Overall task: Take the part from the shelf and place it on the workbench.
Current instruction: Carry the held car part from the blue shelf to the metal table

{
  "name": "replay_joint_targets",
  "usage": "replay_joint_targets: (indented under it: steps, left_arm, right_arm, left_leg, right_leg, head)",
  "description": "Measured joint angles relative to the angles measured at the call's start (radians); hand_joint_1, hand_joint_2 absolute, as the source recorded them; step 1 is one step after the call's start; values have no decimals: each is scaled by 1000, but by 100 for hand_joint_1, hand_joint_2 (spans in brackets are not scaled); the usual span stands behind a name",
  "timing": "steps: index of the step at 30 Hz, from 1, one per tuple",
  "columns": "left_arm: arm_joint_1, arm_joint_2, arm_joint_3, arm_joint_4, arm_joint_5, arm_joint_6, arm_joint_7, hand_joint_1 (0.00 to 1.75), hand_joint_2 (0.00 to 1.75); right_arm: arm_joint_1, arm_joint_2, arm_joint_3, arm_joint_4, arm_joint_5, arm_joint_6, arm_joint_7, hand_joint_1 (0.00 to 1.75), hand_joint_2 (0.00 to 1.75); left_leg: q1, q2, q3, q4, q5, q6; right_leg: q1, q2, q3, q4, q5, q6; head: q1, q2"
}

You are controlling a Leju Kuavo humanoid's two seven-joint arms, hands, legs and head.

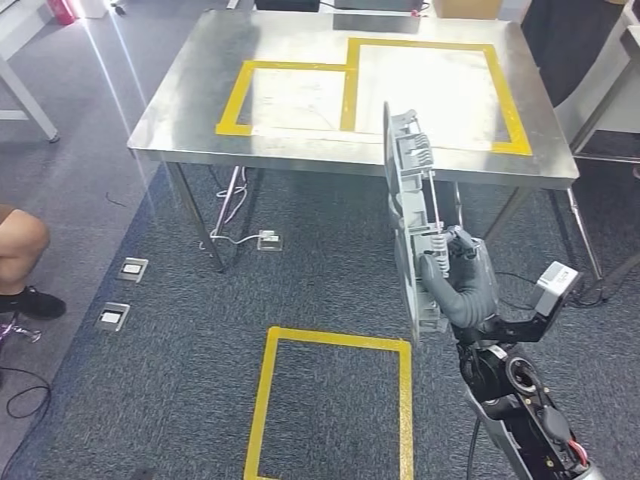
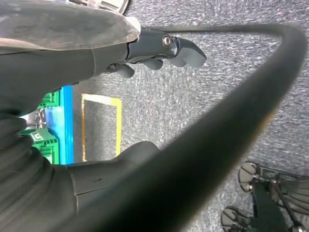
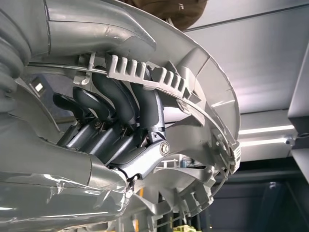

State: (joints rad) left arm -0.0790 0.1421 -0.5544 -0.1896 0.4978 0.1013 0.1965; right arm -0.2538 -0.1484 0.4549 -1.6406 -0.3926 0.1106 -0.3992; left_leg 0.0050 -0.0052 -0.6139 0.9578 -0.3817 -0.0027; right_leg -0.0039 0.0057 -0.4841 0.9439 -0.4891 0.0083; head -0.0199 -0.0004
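My right hand (image 1: 460, 285) grips a long grey plastic part (image 1: 411, 215) and holds it upright on edge, in front of the steel workbench (image 1: 189, 95). The part's upper end overlaps the bench's near edge in the head view. In the right wrist view my dark fingers (image 3: 120, 104) curl around the part's ribbed rim (image 3: 204, 96). The workbench top carries two yellow tape rectangles (image 1: 351, 90) and nothing lies inside them. In the left wrist view my left hand (image 2: 160, 53) hangs over the carpet with its fingers apart and nothing in them.
A yellow tape square (image 1: 332, 400) marks the grey carpet in front of me. Floor sockets (image 1: 132, 268) and a white cable (image 1: 241, 235) lie under the bench's left side. A person's leg and shoe (image 1: 23, 270) sit at the left edge. Another table (image 1: 604, 110) stands at the right.
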Motion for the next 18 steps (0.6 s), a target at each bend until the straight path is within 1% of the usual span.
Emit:
replay_joint_targets:
  steps: [2,3,4,5,6,7,8,9,10,11,12,13,14,15,17,18]
  left_arm:
    - [0,-1,0,0,0,-2,0,0,175]
    - [0,-1,0,-1,-1,-3,-1,0,175]
    - [1,-1,0,-1,-1,-4,-2,0,175]
    - [1,-1,0,-1,-2,-4,-3,0,175]
    - [1,0,-1,-1,-2,-5,-5,0,175]
    - [1,0,-1,-1,-2,-5,-7,0,175]
    - [2,0,-1,-1,-2,-5,-7,0,175]
    - [2,-1,-1,-1,-2,-6,-8,0,175]
    - [3,-1,-1,-1,-2,-6,-8,0,175]
    - [3,-2,-1,-1,-2,-6,-8,0,175]
    - [3,-3,-1,-1,-2,-6,-9,0,175]
    - [3,-4,-1,-1,-2,-6,-9,0,175]
    - [2,-4,-1,-1,-2,-6,-9,0,175]
    - [0,-4,-1,-1,-1,-6,-10,0,175]
    - [-1,-3,-1,-1,2,-5,-10,0,175]
    - [-2,-3,-1,-1,3,-5,-10,0,175]
  right_arm:
    - [0,0,0,0,0,0,0,175,175]
    - [0,0,-1,-1,1,0,0,175,175]
    - [-1,0,-1,-1,2,1,0,175,175]
    - [-1,0,-1,-1,4,1,0,175,175]
    - [0,0,-2,-1,5,1,0,175,175]
    - [2,0,-2,0,6,1,1,175,175]
    - [4,0,-1,0,6,1,1,175,175]
    - [6,0,-1,0,7,1,1,175,175]
    - [7,0,-1,0,7,1,1,175,175]
    - [7,0,-1,0,7,1,1,175,175]
    - [7,0,-2,0,7,2,1,175,175]
    - [5,0,-2,0,8,2,1,175,175]
    - [4,0,-2,0,8,3,1,175,175]
    - [3,0,-2,0,9,3,1,175,175]
    - [3,0,-2,-1,9,3,1,175,175]
    - [2,0,-3,-1,9,3,2,175,175]
  left_leg:
    - [1,0,10,-5,-7,12]
    - [2,0,17,-7,-10,18]
    - [3,1,25,-10,-15,23]
    - [2,1,31,-10,-20,28]
    - [1,1,37,-10,-26,31]
    - [0,0,44,-10,-32,32]
    - [0,-1,52,-10,-38,32]
    - [-1,-3,63,-10,-45,31]
    - [-1,-5,76,-10,-53,30]
    - [-1,-6,87,-10,-61,28]
    - [-3,-7,95,-10,-68,24]
    - [-4,-8,98,-10,-74,20]
    - [-4,-7,98,-10,-77,17]
    - [-5,-7,98,-11,-79,12]
    - [-5,-5,100,-8,-86,2]
    - [-5,-4,94,14,-97,-4]
  right_leg:
    - [-3,-1,0,9,-14,10]
    - [-4,-1,-12,39,-31,15]
    - [-5,-2,-37,94,-56,19]
    - [-6,-2,-74,170,-86,21]
    - [-6,-2,-118,249,-112,23]
    - [-6,-2,-155,308,-123,24]
    - [-6,-2,-176,330,-114,24]
    - [-6,-2,-177,308,-81,22]
    - [-5,-2,-159,247,-31,18]
    - [-3,-2,-132,172,18,12]
    - [0,-2,-105,104,52,5]
    - [3,-3,-84,55,67,-2]
    - [6,-2,-73,32,66,-7]
    - [8,-2,-67,24,60,-11]
    - [1,0,-53,10,54,-17]
    - [-2,0,-43,2,53,-21]
  head:
    - [5,0]
    - [9,0]
    - [15,0]
    - [22,0]
    - [27,0]
    - [31,0]
    - [33,0]
    - [36,0]
    - [40,0]
    - [45,0]
    - [49,0]
    - [54,0]
    - [56,0]
    - [55,0]
    - [53,0]
    - [50,0]
